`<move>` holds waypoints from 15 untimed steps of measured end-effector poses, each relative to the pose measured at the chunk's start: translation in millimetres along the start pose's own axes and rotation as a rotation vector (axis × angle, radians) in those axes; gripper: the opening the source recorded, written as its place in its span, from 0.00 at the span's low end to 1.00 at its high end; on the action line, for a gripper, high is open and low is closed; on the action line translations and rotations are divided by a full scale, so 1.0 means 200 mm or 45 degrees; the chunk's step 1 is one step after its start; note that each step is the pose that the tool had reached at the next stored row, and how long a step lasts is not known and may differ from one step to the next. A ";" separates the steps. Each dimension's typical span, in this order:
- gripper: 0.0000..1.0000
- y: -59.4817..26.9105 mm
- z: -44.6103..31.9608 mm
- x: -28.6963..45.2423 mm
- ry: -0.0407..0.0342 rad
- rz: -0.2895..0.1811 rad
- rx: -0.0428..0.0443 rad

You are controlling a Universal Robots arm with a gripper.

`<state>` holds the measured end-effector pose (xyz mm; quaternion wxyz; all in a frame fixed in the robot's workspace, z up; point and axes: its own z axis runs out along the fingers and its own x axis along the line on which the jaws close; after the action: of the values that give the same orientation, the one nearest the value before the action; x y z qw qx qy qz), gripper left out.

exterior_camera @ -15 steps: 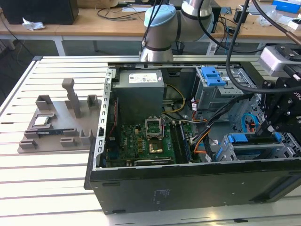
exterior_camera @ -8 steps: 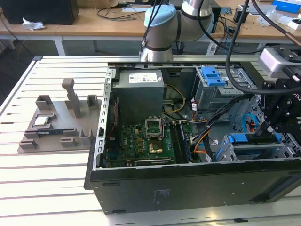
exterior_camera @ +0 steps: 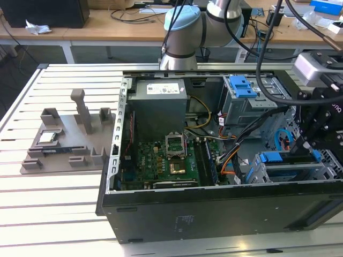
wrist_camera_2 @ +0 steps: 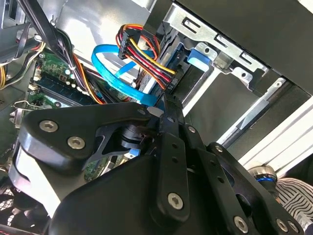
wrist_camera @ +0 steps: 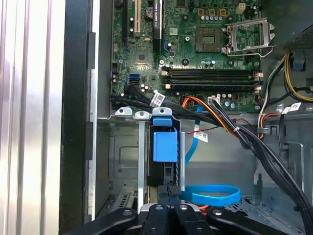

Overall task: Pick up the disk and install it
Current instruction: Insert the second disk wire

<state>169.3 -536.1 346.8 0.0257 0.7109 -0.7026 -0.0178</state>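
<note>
Grey fixture: we count one flat grey plastic fixture plate with upright posts at the exterior view's left, lying on the white slatted tabletop.
Computer case: we count one open black metal computer case in the middle, its green motherboard exposed; we see the board in the first wrist view too.
Grey box: one large grey metal box with a white sticker stands above the board.
Cage: one metal cage with a blue plastic handle sits further right.
Disk: we see one flat drive with a bright blue plastic bracket, standing edge-on in the case's metal bay, just beside the bundled black cables.
Cables in the way: a blue flat cable and a red-yellow-black connector bundle hang near the bay.
Pincer: one black pincer at the exterior view's right, its tips drawn together at the disk's near edge; we cannot tell whether it grips.
</note>
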 end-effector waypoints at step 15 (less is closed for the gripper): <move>0.11 -0.002 0.018 -0.025 0.0005 -0.008 0.000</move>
<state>169.4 -531.2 343.2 0.0258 0.7133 -0.7002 -0.0177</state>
